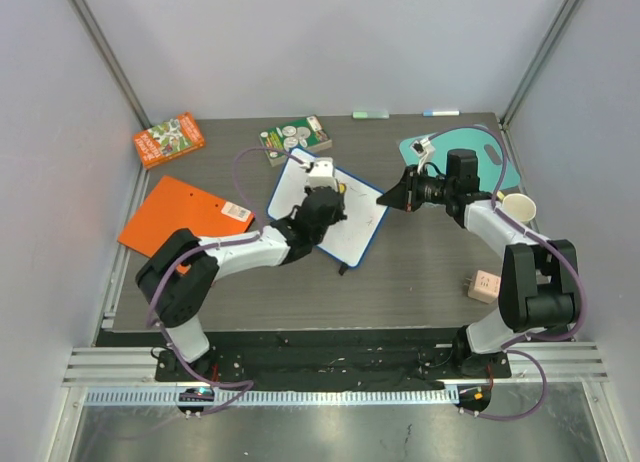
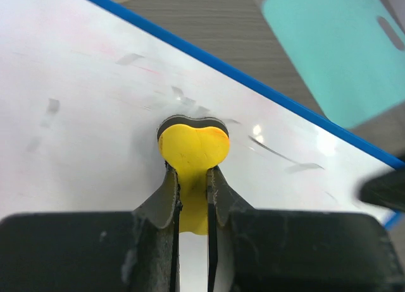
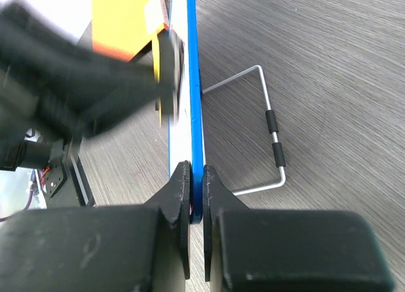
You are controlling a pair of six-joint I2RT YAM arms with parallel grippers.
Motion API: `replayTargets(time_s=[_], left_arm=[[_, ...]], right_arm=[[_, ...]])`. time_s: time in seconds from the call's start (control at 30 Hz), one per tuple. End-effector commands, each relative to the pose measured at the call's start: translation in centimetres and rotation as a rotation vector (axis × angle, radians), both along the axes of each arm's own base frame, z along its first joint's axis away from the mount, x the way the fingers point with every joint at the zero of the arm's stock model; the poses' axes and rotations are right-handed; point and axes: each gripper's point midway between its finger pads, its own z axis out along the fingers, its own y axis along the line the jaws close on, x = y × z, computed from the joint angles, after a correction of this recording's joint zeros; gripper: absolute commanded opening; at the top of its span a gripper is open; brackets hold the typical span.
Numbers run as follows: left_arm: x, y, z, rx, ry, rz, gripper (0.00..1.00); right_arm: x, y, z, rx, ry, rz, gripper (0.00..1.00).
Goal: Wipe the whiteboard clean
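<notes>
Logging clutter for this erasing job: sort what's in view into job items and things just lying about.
Job: whiteboard; yellow heart-shaped eraser in left gripper; right gripper, shut on the whiteboard.
Lying about: orange clipboard, teal cutting board, cup, pink plug, orange box, green box.

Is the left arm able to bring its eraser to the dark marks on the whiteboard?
Probably yes: the yellow eraser in the left end effector rests against the whiteboard, and only bare board separates it from the marks.
</notes>
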Motion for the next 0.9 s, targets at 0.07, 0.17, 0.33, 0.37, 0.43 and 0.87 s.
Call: replayTargets(time_s=[0.07,0.17,0.33,0.37,0.43,0.87], left_arm=[[4.7,7.4,-3.0,0.058,0.068,0.142,0.00],[6.5,7.4,-2.6,0.063,0.068,0.128,0.00],[9.1,7.4,-3.2,0.016,0.123,0.073,0.00],[9.6,8.0,-3.4,0.006,0.133,0.066,0.00],[9.9,8.8,-3.9,0.009,0.146,0.079,0.00],[5.2,6.7,-5.0,-0.059,0.168,-0.117,0.00]], right_arm=[[-1.0,1.0,2.2,-0.012,-0.127,0.084,0.01],[-1.1,1.0,2.2,-0.012,-0.127,0.086,0.01],[-1.2,1.0,2.2,-0.011,-0.128,0.091,0.02],[-1.2,1.0,2.2,-0.012,-0.126,0.089,0.01],[-1.3,1.0,2.2,-0.011,-0.123,0.092,0.01],[-1.3,1.1,2.3,-0.009,-0.128,0.097,0.02]])
